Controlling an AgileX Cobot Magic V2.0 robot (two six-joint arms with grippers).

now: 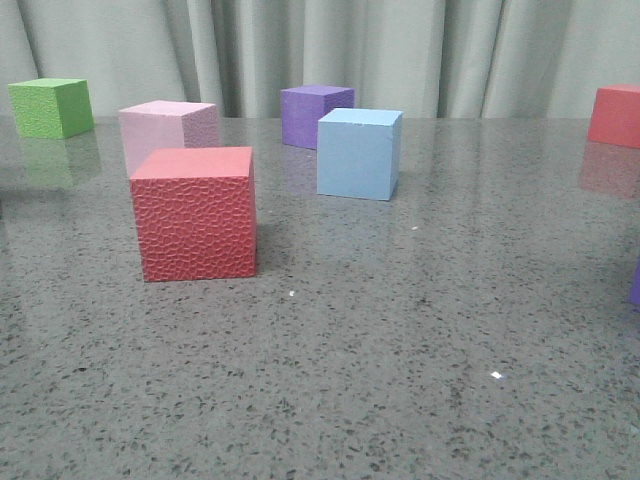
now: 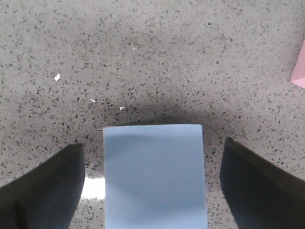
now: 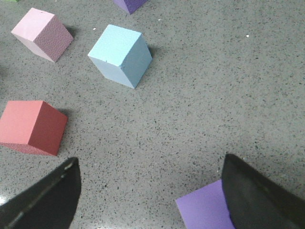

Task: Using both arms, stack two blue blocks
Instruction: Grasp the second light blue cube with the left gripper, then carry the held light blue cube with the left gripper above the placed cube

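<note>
One light blue block (image 1: 358,153) stands on the table behind and right of the red cube; it also shows in the right wrist view (image 3: 121,55). A second light blue block (image 2: 155,162) with a smooth top sits on the table between my left gripper's (image 2: 152,195) dark fingers (image 2: 43,191). The jaws are wide open, with a gap on each side of the block. My right gripper (image 3: 152,200) is open and empty above bare table, well short of the first blue block. Neither gripper shows in the front view.
A red pebbled cube (image 1: 194,212), a pink cube (image 1: 168,130), a purple cube (image 1: 316,112), a green cube (image 1: 50,106) and another red cube (image 1: 616,114) stand on the speckled grey table. A purple cube (image 3: 202,212) lies by my right gripper's finger. A pink corner (image 2: 300,67) shows beside the left gripper.
</note>
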